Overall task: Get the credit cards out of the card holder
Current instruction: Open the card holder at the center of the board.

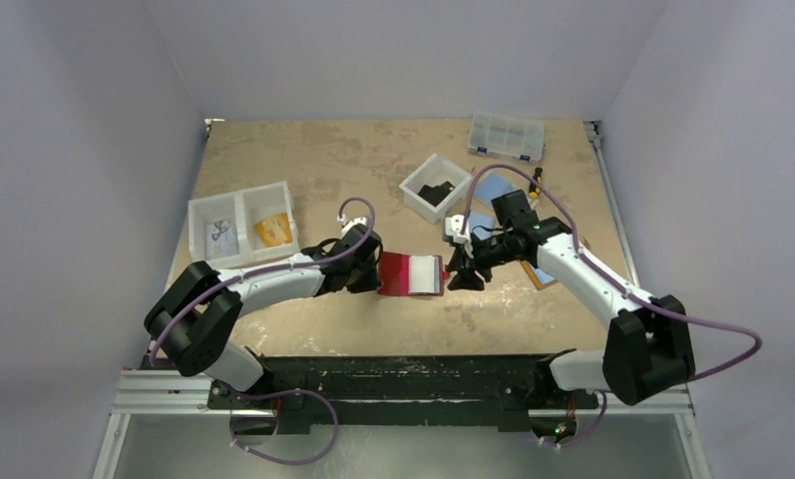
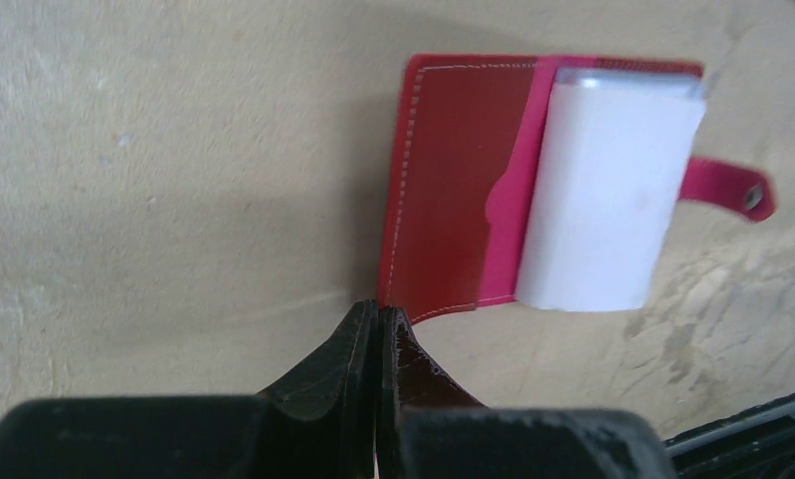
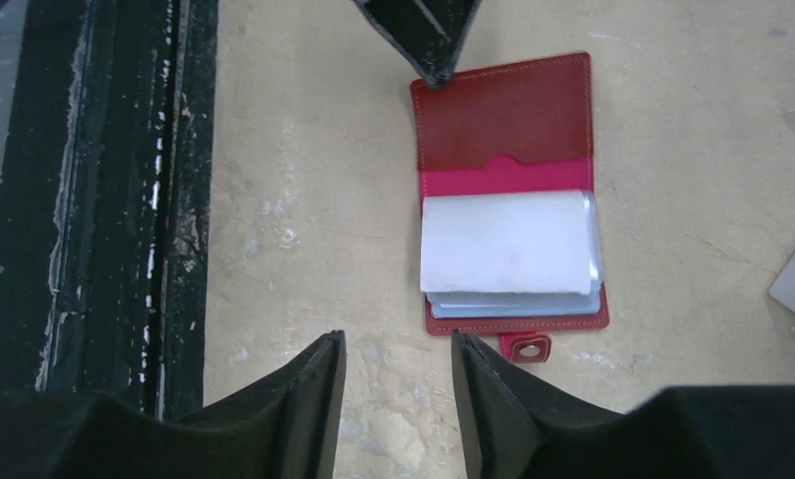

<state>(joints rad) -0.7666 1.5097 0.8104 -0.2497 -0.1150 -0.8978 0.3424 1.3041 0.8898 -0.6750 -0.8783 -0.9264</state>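
Nothing should be pinched by the open right gripper (image 3: 398,347), the card holder (image 3: 503,110) pinned by the clenched left gripper (image 2: 377,311).

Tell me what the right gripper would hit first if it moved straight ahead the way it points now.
Most likely the card holder, at its near edge by the strap tab; bare table lies between. How high the right gripper rides above it is unclear.

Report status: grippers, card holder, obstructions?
Left gripper shut at corner of card holder. Right gripper open, near strap tab. Holder lies open, sleeves up. Nothing between.
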